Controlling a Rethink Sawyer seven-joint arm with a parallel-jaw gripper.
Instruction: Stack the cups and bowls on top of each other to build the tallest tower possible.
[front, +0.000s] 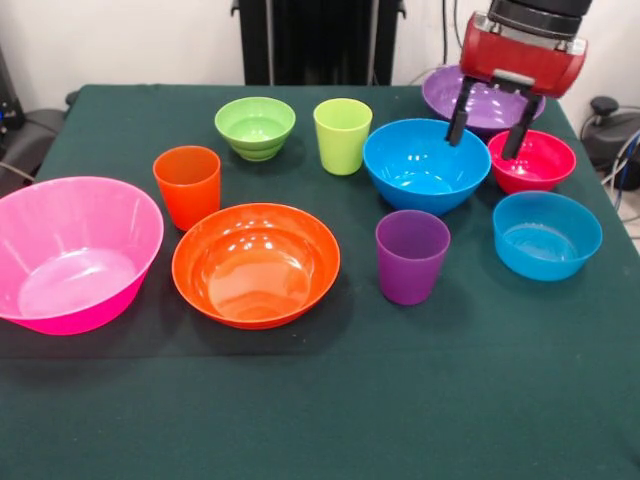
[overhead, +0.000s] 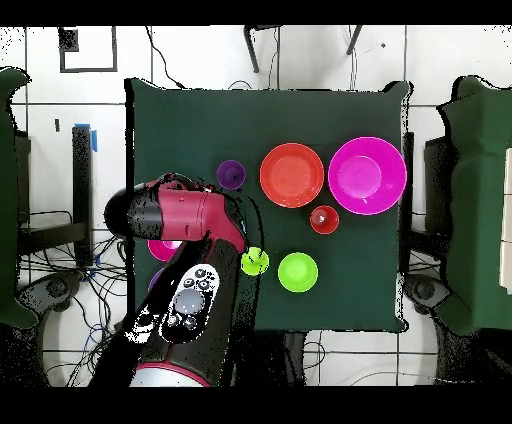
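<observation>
Toward the counter's (front: 300, 420) far right corner the end effector (front: 490, 125) hangs with its two black fingers (front: 459, 115) spread apart and nothing between them, above the gap between the blue bowl (front: 425, 165) and the small red bowl (front: 535, 160), in front of the purple bowl (front: 480, 100). Nothing is stacked; every cup and bowl stands alone, mouth up. Near the right edge sits the light blue bowl (front: 547, 235). A purple cup (front: 412, 256) stands around the middle, just beside the big orange bowl (front: 256, 264). At the left edge rests the pink bowl (front: 75, 252), with the orange cup (front: 187, 186) just behind and between these two. Along the far edge stand the green bowl (front: 255, 127) and lime green cup (front: 342, 135).
</observation>
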